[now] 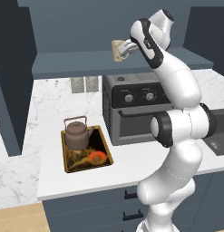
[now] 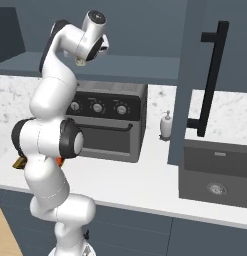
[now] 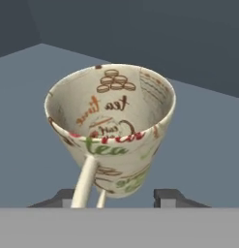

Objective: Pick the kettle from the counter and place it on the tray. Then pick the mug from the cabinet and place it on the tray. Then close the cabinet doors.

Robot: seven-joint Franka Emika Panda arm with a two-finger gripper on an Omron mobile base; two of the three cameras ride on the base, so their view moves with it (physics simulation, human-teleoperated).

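Note:
The cream mug with printed tea motifs stands on the shelf of the cabinet, its handle turned toward the hand. My gripper straddles the mug's lower part; a dark fingertip stands on each side with a gap left to the mug's wall. From the left base view the mug is just left of my gripper. The brown kettle sits upright on the back half of the tray, which lies on the counter. One of the cabinet doors hangs open at right.
A black toaster oven stands on the counter right of the tray, directly below the mug. A soap dispenser and a sink lie further right. The other cabinet door stands open at left.

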